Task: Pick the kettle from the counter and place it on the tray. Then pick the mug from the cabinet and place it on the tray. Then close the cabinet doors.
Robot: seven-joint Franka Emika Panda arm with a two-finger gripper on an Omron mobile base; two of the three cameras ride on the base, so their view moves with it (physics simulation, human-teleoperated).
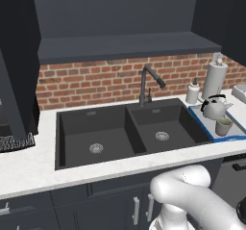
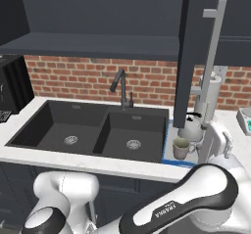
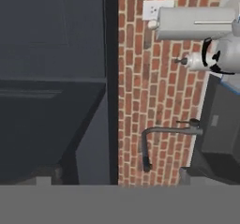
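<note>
The silver-grey kettle [image 1: 214,107] [image 2: 191,126] [image 3: 225,54] stands on the blue-rimmed tray [image 1: 230,138] [image 2: 169,160], on the white counter [image 1: 29,164] right of the sink. The grey-beige mug [image 1: 223,126] [image 2: 180,149] sits on the tray in front of the kettle. Above, the dark cabinet [image 1: 125,46] [image 3: 51,78] is open. Its right door [image 2: 196,57] swings out with its silver bar handle [image 2: 212,57], and its left door [image 1: 14,60] also stands open. My gripper [image 3: 116,177] is open with nothing in it, rolled sideways and facing the brick wall. My wrist [image 2: 215,140] rises just right of the tray, below the door handle.
A black double sink [image 1: 96,133] [image 2: 73,125] with a dark faucet [image 1: 149,82] [image 2: 121,88] [image 3: 164,136] fills the middle of the counter. A white soap bottle [image 1: 193,92] and a tall paper-towel roll [image 1: 215,79] [image 3: 194,22] stand behind the tray.
</note>
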